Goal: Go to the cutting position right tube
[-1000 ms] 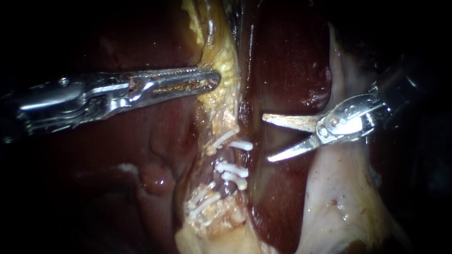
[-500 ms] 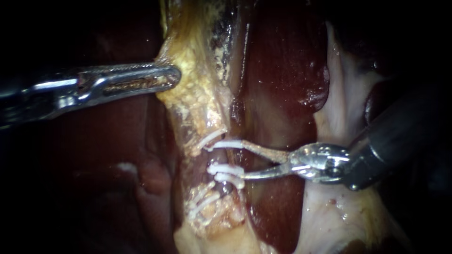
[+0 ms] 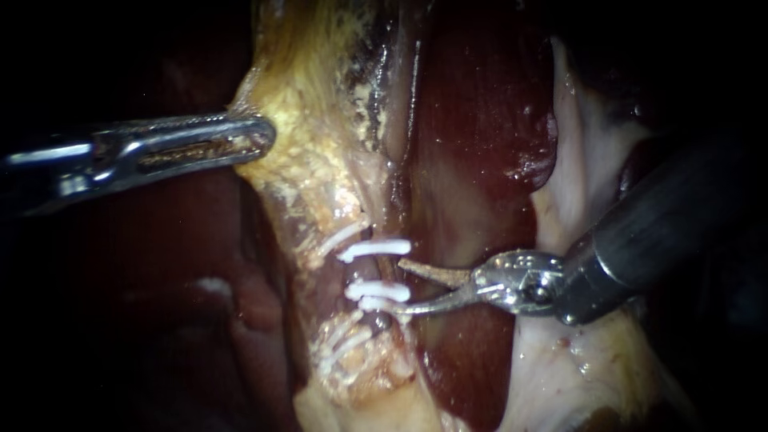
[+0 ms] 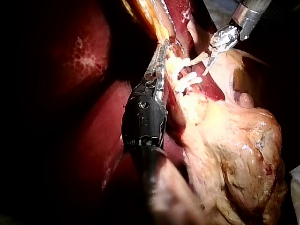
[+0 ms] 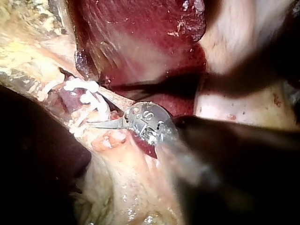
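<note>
No writing, label, brand, number or sign can be read in any view, whether on the liver (image 3: pixel 480 120), the yellow fatty tissue (image 3: pixel 320 160), the white clips (image 3: pixel 374 250), the left instrument (image 3: pixel 268 138) or the right instrument (image 3: pixel 400 286).

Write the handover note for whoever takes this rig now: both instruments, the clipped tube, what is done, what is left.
Left instrument: jaws shut on the yellow tissue, holding it taut to the side.
Right instrument: blades open, tips at the right tube, in front of the liver.
Clips: the upper clip lies just above the upper blade; the two lower clips lie by the lower blade.
Done: the blades are at the clipped stretch.
Left: confirm the tube sits between the blades, in the gap between the clips and clear of the lower pair; these views do not settle that. The tube looks uncut.
</note>
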### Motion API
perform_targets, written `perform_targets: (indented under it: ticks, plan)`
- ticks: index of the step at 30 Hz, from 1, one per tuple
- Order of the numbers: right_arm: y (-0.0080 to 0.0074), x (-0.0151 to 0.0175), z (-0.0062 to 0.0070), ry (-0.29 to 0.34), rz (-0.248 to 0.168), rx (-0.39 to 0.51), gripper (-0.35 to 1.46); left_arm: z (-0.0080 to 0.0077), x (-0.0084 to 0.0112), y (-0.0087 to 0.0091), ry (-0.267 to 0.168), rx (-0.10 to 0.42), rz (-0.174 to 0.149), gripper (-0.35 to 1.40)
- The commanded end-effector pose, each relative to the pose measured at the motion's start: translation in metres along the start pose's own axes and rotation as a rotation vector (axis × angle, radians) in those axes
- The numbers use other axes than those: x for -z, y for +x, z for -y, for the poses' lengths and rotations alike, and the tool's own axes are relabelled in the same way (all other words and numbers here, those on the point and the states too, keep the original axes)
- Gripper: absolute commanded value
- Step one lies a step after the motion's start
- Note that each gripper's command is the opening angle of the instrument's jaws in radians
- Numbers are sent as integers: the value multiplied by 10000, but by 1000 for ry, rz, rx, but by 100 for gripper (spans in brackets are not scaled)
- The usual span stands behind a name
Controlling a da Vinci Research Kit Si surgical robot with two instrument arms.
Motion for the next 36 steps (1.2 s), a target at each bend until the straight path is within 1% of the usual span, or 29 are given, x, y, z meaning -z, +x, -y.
perform_targets:
  ticks: [1, 7, 11, 16, 22, 25, 29, 32, 36]
  plan:
    - [0, -2, -1, 7, 2, 1, 139, 1, 1, 0, -1, 0, 0, -35]
    - [1, -14, -7, 28, 16, -13, 139, 4, 2, -1, -2, -6, 0, -35]
    - [3, -24, -7, 43, 24, -17, 137, 2, 4, -1, -1, -6, 0, -35]
    - [9, -33, -9, 52, 25, -17, 137, -5, 8, -3, -9, -4, 2, -35]
    - [15, -42, -17, 66, 25, -17, 136, -13, 9, -2, -13, -4, 3, -35]
    - [18, -44, -22, 86, 18, -13, 132, -15, 9, -1, -13, -4, 3, -35]
    - [20, -45, -24, 115, 14, -17, 122, -17, 9, 0, -16, -5, 3, -35]
    - [23, -47, -25, 126, 13, -12, 119, -24, 7, 2, -18, -5, 4, -35]
    - [27, -52, -24, 127, 10, -30, 117, -41, 6, 7, -25, -7, 4, -35]
